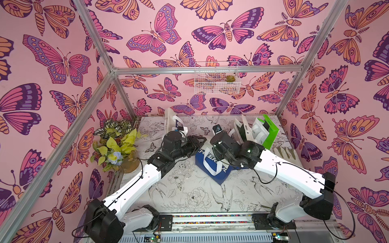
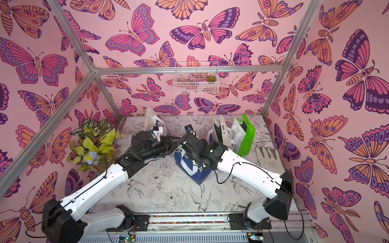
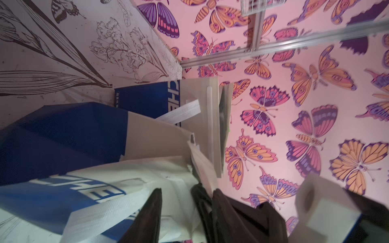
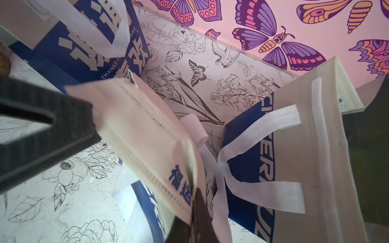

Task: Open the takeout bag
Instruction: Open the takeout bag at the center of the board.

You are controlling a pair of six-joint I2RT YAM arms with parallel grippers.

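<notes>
The takeout bag (image 1: 212, 166) (image 2: 195, 170) is blue with white lettering, white handles and a cream rim, and it stands mid-table between both arms. My left gripper (image 1: 199, 143) (image 3: 181, 202) is at the bag's top edge and open, with white bag fabric (image 3: 117, 174) lying loose between its fingers. My right gripper (image 4: 194, 202) is shut on the bag's cream rim (image 4: 147, 130). In both top views its jaws are hidden under its own wrist. In the right wrist view, one ribbed black left finger (image 4: 42, 126) touches the far end of that rim.
More bags stand at the back right, white ones and a green one (image 1: 271, 134). Another white and blue bag (image 1: 174, 122) stands at the back left. A potted plant (image 1: 115, 145) is at the left edge, a glove (image 1: 284, 152) at the right, and a wire basket (image 1: 216, 80) on the back wall.
</notes>
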